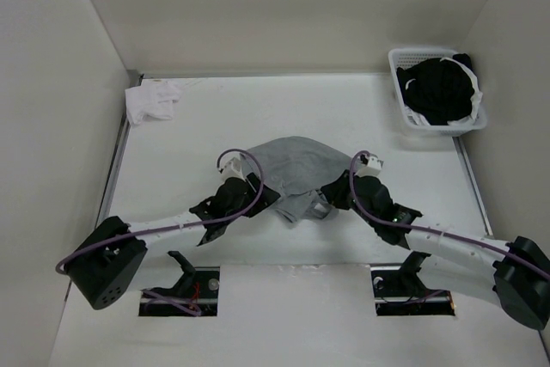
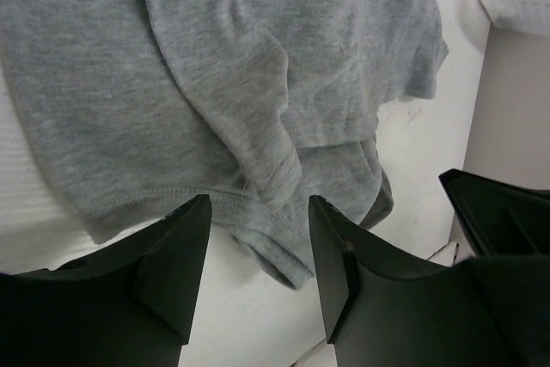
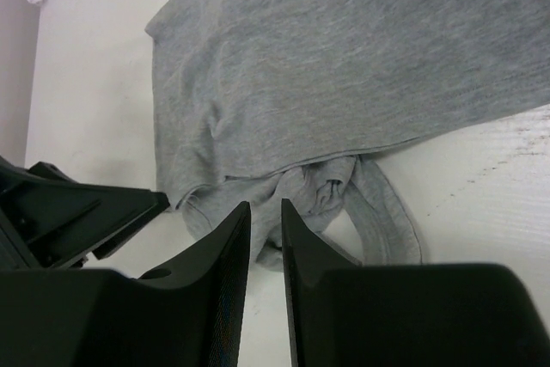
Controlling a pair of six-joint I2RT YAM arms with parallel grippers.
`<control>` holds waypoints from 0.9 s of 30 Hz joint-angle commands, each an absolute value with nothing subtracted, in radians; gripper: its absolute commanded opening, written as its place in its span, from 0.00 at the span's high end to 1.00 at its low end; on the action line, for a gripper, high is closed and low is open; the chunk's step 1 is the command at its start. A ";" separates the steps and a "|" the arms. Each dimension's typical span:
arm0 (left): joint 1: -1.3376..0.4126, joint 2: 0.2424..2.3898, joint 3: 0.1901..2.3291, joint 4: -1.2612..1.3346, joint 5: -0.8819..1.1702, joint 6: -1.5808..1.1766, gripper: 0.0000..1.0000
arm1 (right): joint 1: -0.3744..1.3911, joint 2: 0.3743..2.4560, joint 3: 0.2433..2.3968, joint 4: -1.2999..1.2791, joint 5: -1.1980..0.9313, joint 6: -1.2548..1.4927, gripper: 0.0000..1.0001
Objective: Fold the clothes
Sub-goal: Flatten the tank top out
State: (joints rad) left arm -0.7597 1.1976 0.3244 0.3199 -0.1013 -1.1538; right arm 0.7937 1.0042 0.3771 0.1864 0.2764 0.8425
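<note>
Grey top [image 1: 296,161] lies bunched in the middle of the white table [image 1: 206,126], between the two arms. Left gripper [image 2: 258,212] is about half open at the top's near hem and holds nothing; whether its tips touch the cloth cannot be told. Right gripper [image 3: 265,212] has its jaws nearly together, with a thin slit between them and nothing caught in it. Its tips are at the crumpled near edge. The fabric is soft and light grey, folded over itself and creased. A stitched hem shows, and a strap loop [image 3: 387,221] trails onto the table on the right arm's side.
</note>
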 commanded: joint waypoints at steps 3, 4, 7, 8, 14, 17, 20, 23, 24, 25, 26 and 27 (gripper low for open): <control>-0.755 1.301 0.387 0.511 -0.118 -1.206 0.53 | 0.803 1.006 0.351 0.284 0.252 0.862 0.75; -0.755 1.307 0.388 0.534 -0.118 -1.204 0.54 | 0.803 1.006 0.345 0.290 0.250 0.864 0.75; -0.754 1.325 0.393 0.566 -0.117 -1.203 0.56 | 0.803 1.006 0.333 0.299 0.247 0.870 0.75; -0.754 1.333 0.400 0.561 -0.120 -1.200 0.56 | 0.803 1.006 0.327 0.304 0.244 0.873 0.75; -0.751 1.384 0.410 0.568 -0.120 -1.209 0.61 | 0.803 0.974 0.299 0.311 0.244 0.882 0.71; -0.757 1.399 0.413 0.569 -0.130 -1.210 0.74 | 0.789 0.954 0.288 0.311 0.265 0.894 0.57; -0.743 1.384 0.420 0.589 -0.108 -1.216 0.93 | 0.739 0.933 0.290 0.295 0.326 0.907 0.47; -0.690 1.249 0.428 0.566 -0.065 -1.201 0.97 | 0.674 0.931 0.296 0.241 0.385 0.928 0.45; -0.659 1.174 0.428 0.545 -0.052 -1.184 0.97 | 0.645 0.931 0.301 0.207 0.405 0.937 0.45; -0.630 1.096 0.429 0.501 -0.042 -1.169 0.97 | 0.589 0.933 0.308 0.163 0.435 0.939 0.45; -0.599 1.033 0.433 0.450 -0.031 -1.160 0.97 | 0.561 0.934 0.317 0.135 0.446 0.939 0.45; -0.552 0.958 0.434 0.377 -0.003 -1.146 0.97 | 0.494 0.949 0.345 0.076 0.469 0.928 0.45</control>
State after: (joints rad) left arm -0.6289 1.1240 0.3851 0.4587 -0.0597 -1.1915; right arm 0.5964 0.9421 0.2909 0.1879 0.3702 0.9211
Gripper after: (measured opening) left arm 0.036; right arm 0.552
